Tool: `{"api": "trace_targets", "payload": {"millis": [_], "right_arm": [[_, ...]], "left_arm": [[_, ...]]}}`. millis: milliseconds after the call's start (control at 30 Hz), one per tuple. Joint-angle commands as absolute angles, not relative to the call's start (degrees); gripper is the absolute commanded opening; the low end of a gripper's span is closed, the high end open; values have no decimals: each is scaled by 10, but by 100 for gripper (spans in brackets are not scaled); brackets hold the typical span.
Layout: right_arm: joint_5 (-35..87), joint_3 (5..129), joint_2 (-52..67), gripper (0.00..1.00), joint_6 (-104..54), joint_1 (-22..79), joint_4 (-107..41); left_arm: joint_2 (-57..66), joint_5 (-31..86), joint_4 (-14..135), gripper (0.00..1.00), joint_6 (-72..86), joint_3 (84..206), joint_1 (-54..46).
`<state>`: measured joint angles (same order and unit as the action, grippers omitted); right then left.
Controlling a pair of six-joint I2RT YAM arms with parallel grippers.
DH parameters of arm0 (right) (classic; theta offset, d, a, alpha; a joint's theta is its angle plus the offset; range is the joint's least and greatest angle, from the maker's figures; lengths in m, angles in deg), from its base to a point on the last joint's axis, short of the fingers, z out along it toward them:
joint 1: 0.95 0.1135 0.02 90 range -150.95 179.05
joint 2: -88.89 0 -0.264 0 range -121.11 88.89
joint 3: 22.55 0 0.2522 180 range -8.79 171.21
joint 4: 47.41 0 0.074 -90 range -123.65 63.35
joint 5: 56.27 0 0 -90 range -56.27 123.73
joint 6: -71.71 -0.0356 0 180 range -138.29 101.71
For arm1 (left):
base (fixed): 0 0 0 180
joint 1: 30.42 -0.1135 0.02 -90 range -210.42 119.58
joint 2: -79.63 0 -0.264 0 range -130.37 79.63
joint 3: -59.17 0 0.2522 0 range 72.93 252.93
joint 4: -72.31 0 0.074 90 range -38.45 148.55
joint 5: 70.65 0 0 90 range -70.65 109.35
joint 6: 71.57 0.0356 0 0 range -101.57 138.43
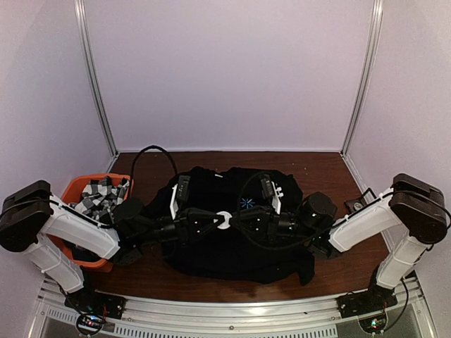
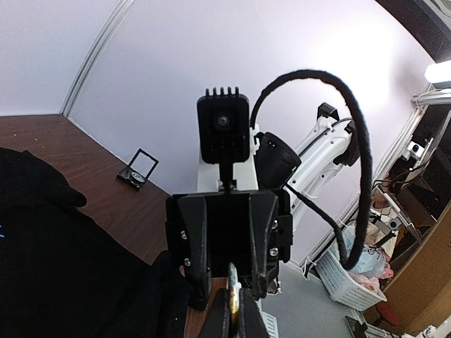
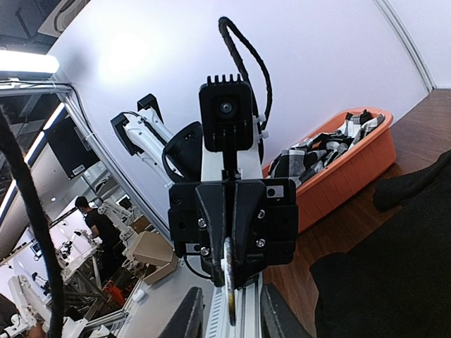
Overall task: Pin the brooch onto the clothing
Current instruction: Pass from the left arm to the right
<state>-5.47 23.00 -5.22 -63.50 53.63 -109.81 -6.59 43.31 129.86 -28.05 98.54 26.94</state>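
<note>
While my left claw [image 2: 232, 317] clenched the brooch [image 1: 223, 220] with the shirt [image 1: 211, 264] beneath, my right claw [image 3: 232, 318] stood released, fingers [image 3: 190, 320] either side of it.

Legible lettering, numbers, brand names: none can be read in any of the three views.
T-shirt [image 1: 232, 246]: one printed mark is carried on the chest.
Starburst print [image 1: 246, 203]: a small light-blue figure of radiating strokes, seen from the top camera; no letters or digits can be made out in it.
</note>
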Motion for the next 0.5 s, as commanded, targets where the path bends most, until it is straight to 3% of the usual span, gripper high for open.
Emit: {"api": "trace_targets", "payload": {"millis": [0,233,400,467], "right_arm": [[-62,245,-65,28,-629,544,-1175],[-56,253,-66,24,-627,545,-1158],[-59,262,-63,8,-627,545,-1141],[-63,267,-63,0,-628,545,-1128]], "left_arm": [[-76,429,1349,0,-288,979,267],[-77,433,1356,0,-291,978,267],[-78,435,1354,0,-292,979,267],[-77,435,1353,15,-293,979,267]]}}
